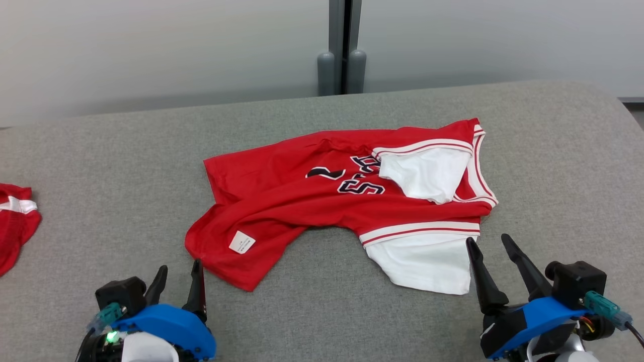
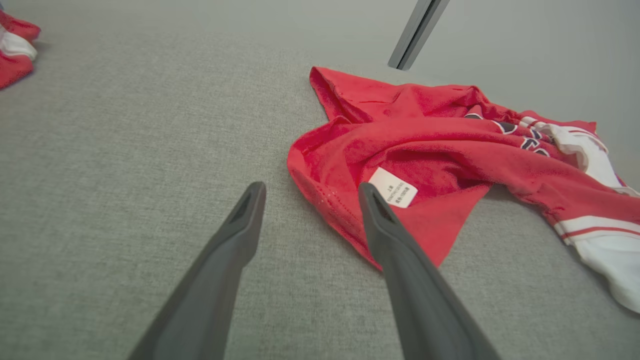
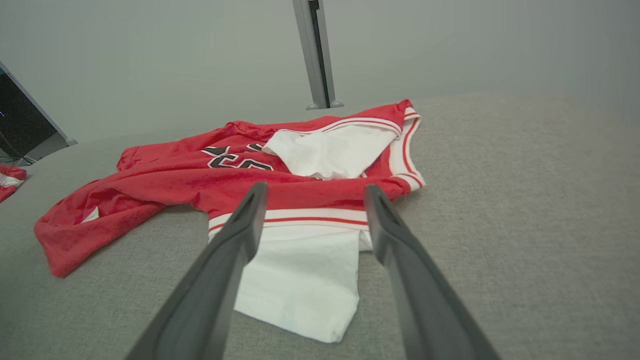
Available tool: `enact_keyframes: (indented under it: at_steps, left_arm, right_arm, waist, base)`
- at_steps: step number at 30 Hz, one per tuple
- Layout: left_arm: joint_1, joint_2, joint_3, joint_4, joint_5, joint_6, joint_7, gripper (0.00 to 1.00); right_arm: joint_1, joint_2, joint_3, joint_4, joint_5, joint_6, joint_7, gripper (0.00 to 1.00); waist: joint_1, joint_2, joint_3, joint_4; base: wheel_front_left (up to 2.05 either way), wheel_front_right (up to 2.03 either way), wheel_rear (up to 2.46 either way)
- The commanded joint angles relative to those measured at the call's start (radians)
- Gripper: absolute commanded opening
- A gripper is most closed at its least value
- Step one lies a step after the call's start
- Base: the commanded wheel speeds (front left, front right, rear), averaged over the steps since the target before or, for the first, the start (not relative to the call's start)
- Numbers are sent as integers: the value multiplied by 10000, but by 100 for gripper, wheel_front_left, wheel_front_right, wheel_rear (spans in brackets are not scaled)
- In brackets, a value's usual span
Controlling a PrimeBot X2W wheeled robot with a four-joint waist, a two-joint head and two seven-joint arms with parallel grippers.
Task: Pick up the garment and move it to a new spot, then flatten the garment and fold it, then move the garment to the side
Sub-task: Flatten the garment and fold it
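The garment point(image 1: 302, 201) is a red jersey with white sleeves, white-and-red trim and dark lettering, lying crumpled and partly folded over itself in the middle of the grey table point(image 1: 126, 166). A white label point(image 1: 241, 242) shows on its near left flap. My left gripper point(image 1: 178, 269) stands open just short of that flap's hem, empty; the left wrist view has the garment point(image 2: 425, 145) ahead and to the right of the fingers point(image 2: 240, 230). My right gripper point(image 1: 490, 241) is open at the near white sleeve's right edge; the right wrist view has the garment point(image 3: 200, 180) spread beyond it.
Another red and white piece of clothing point(image 1: 15, 221) lies at the table's left edge, also in the left wrist view point(image 2: 15, 50). A grey post point(image 1: 342, 50) stands behind the table against a pale wall. Bare grey surface surrounds the garment.
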State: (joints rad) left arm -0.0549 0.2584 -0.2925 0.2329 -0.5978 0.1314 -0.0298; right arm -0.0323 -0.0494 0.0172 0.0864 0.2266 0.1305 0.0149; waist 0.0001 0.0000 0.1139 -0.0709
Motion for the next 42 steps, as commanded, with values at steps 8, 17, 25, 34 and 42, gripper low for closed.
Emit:
enact_keyframes:
  at_steps: [8,17,25,34,42]
  left_arm:
    - [-1761,-355,-152,2427,-159,-151,450,100]
    - [-2296,-616,-312,3630,-261,-319,538,0]
    - [-2526,-702,-503,3893,-216,-621,368,0]
    - [-2825,-708,-702,3967,-104,-832,114,0]
    - [-2600,-518,-179,2708,-577,-1151,-759,0]
  right_arm:
    - [-544,-19,347,311,84,6,-241,100]
    - [-456,-19,337,1079,213,6,536,100]
    - [-756,-19,327,2086,-176,6,1007,100]
    - [-1101,41,880,3200,-189,21,1273,0]
    - [-1155,-26,260,1431,411,6,657,0]
  waist:
    - [-1,0,731,-286]
    - [-1,0,952,-307]
    - [-1,0,1108,-71]
    - [-1,0,1255,90]
    - [-1,0,892,-269]
  base:
    - [0,0,0]
    - [0,0,0]
    - [0,0,0]
    - [0,0,0]
    - [0,0,0]
